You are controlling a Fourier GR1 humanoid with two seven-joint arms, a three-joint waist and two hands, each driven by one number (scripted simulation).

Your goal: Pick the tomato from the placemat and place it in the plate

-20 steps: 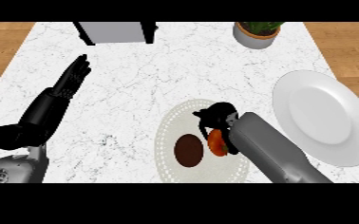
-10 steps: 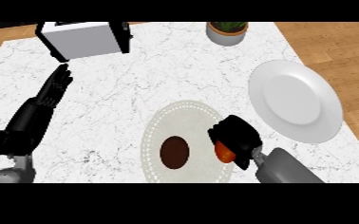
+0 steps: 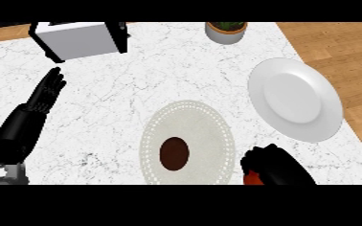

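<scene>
Tomato [image 3: 252,178] pinched in my curled right hand [image 3: 274,166], off the placemat [image 3: 205,124]; carry to the plate [image 3: 295,96] at far right remains

A home kitchen is showing here. A white marble-veined tabletop [image 3: 176,76] is filling most of the view, with warm wooden flooring [image 3: 329,38] lying past its right edge. A white toaster [image 3: 78,40] is sitting at the far left of the tabletop, and a small potted plant [image 3: 226,31] is standing at the far edge. A round pale placemat [image 3: 205,124] and a white plate [image 3: 297,98] are lying laid out as for a meal.
</scene>
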